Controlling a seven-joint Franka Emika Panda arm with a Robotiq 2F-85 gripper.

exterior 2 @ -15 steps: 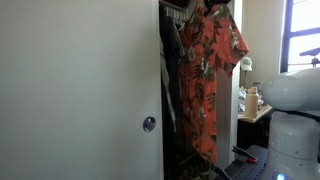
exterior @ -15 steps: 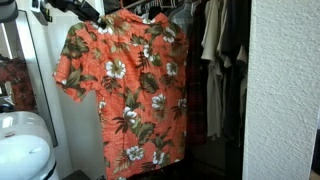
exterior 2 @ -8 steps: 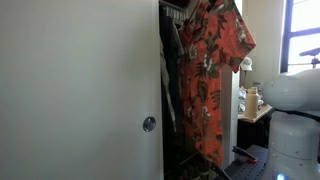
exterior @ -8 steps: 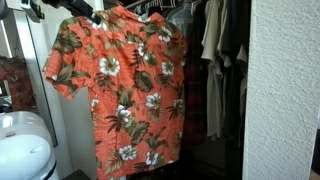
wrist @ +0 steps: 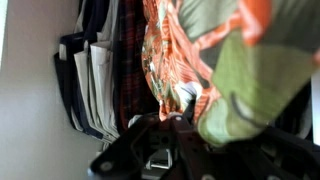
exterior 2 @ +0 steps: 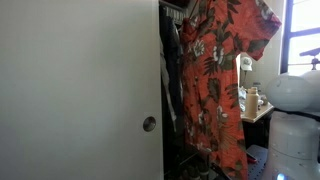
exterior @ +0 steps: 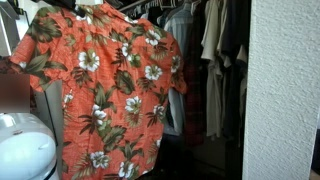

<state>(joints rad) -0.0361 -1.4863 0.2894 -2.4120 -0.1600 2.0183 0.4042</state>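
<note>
Exterior views show orange shirt (exterior: 100,90) swung farther outward.

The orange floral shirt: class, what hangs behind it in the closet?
Behind the orange floral shirt hang pale and dark garments, seen past its edge. The shirt covers whatever lies directly behind it.

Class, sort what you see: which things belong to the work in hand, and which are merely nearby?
In hand: orange floral shirt; gripper, shut at the shirt's top.
Merely nearby: other hanging clothes; white door; round knob; window.
</note>
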